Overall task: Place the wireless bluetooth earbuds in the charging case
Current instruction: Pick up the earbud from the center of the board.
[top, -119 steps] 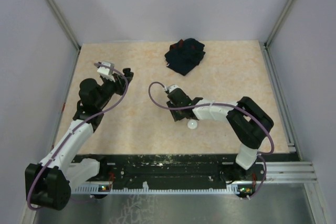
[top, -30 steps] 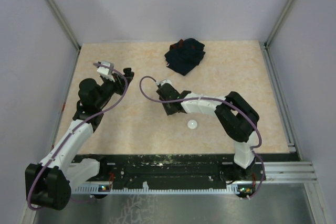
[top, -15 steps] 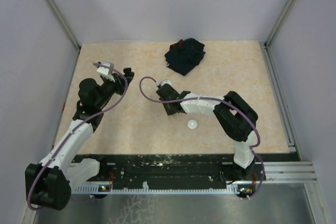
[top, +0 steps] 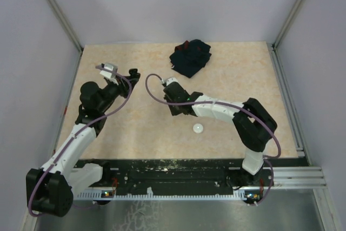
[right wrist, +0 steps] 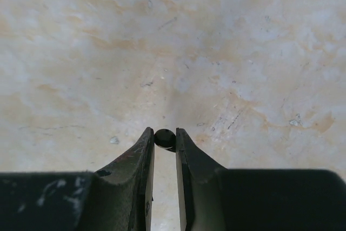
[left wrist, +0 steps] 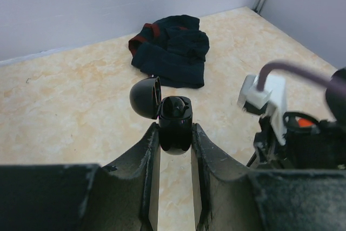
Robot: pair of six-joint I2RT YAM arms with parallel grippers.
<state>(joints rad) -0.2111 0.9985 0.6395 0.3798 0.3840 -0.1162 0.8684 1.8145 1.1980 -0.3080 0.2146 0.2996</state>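
Note:
My left gripper (left wrist: 174, 132) is shut on a black charging case (left wrist: 174, 125) and holds it above the table with its round lid (left wrist: 146, 97) swung open to the left. The case's inside is dark, and I cannot tell what sits in it. In the top view this gripper (top: 131, 74) is at the left of the table. My right gripper (right wrist: 165, 140) is shut on a tiny black earbud (right wrist: 164, 137) pinched at its fingertips, just above the table. In the top view it (top: 174, 110) is mid-table, right of the left gripper.
A dark navy cloth (top: 190, 58) lies crumpled at the back, also in the left wrist view (left wrist: 173, 52). A small white round puck (top: 198, 128) lies just in front of the right forearm. The right arm's wrist and purple cable (left wrist: 286, 68) show at the right of the left wrist view.
My right gripper has moved left and back, away from the white puck and closer to the left gripper, and its arm has straightened a little. The left arm has hardly moved.

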